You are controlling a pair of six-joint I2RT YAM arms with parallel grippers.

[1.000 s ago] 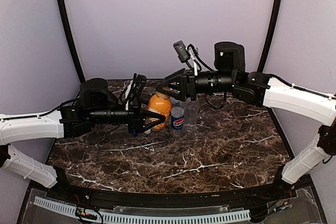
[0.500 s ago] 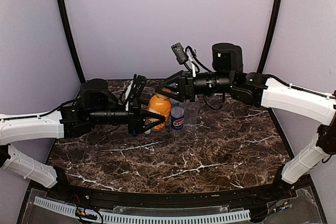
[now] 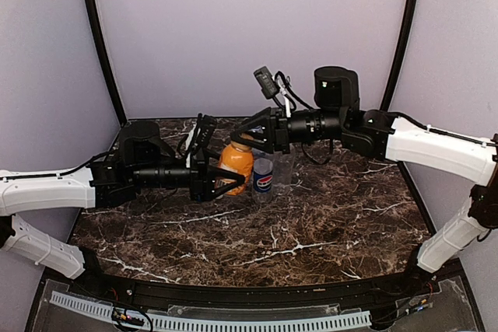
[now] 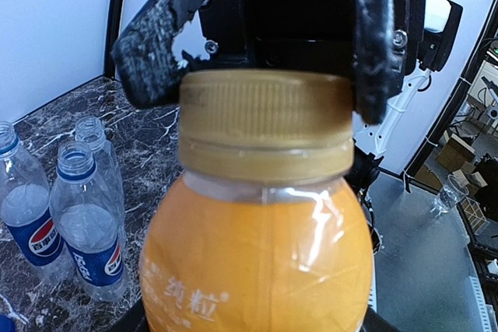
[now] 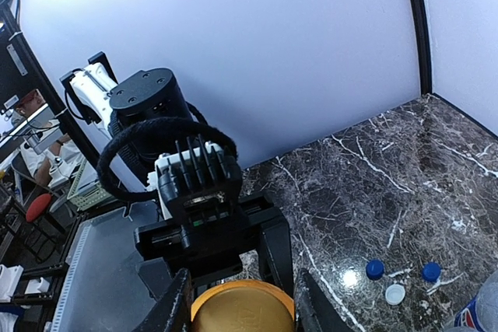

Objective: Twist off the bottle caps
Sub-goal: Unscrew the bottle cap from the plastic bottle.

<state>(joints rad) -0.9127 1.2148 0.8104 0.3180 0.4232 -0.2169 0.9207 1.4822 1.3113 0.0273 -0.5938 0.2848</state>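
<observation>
While the left fingers (image 3: 226, 184) clasp the short orange plastic bottle (image 3: 237, 159) above the dark marble table (image 3: 311, 223), the right fingers (image 5: 311, 312) flank its ribbed golden screw cap (image 4: 264, 110), pinching it. Twisting looks next.

Dark marbled table (image 3: 311, 231), orange bottle (image 4: 257, 254)

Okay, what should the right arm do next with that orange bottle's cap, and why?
Probably twist the orange cap with the right gripper. Its fingers flank the cap on both sides and have closed on it. The left gripper already holds the orange bottle by its body, so a twist looks like the missing step.
</observation>
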